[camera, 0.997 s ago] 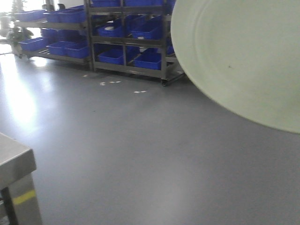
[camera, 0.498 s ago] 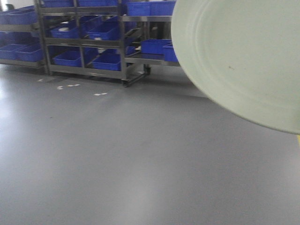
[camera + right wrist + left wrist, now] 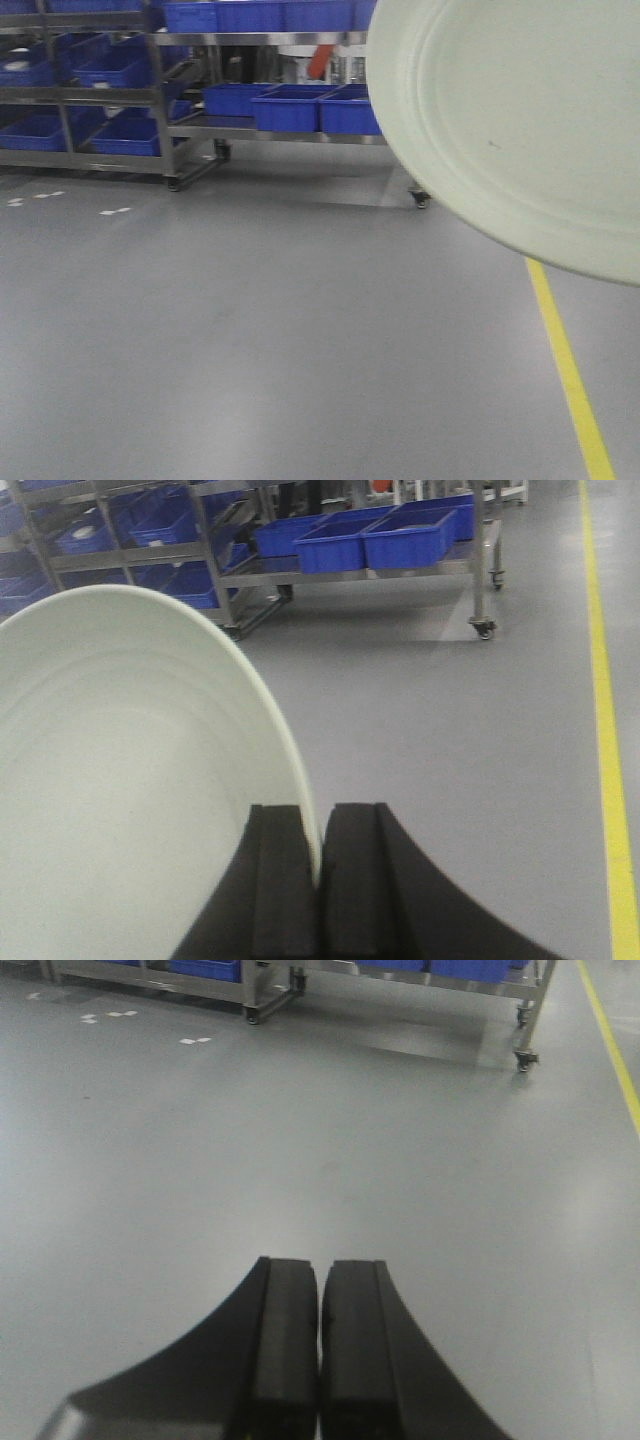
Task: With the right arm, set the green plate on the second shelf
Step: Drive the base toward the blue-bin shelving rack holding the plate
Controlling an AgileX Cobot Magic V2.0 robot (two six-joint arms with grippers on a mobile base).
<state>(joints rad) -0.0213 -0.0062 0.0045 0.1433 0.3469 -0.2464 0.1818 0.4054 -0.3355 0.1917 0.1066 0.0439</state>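
The green plate (image 3: pixel 520 120) is held up close to the front camera, filling the upper right of that view, pale sage with a raised rim and a small dark speck. In the right wrist view the green plate (image 3: pixel 130 780) stands on edge at the left, and my right gripper (image 3: pixel 320 820) is shut on its rim. My left gripper (image 3: pixel 320 1275) is shut with nothing between its fingers, hanging over bare grey floor. The shelf units (image 3: pixel 290 100) stand far off at the back; which level is the second shelf I cannot tell.
Metal racks on wheels (image 3: pixel 470 575) carry several blue bins (image 3: pixel 285 108). A further rack of blue bins (image 3: pixel 80 90) stands at the left. A yellow floor line (image 3: pixel 565 360) runs along the right. Small white marks (image 3: pixel 195 1040) dot the grey floor.
The background has swept leftwards across the front view: the racks slid left, a low cart with blue bins and the yellow line came into sight. The plate keeps its place in the frame.
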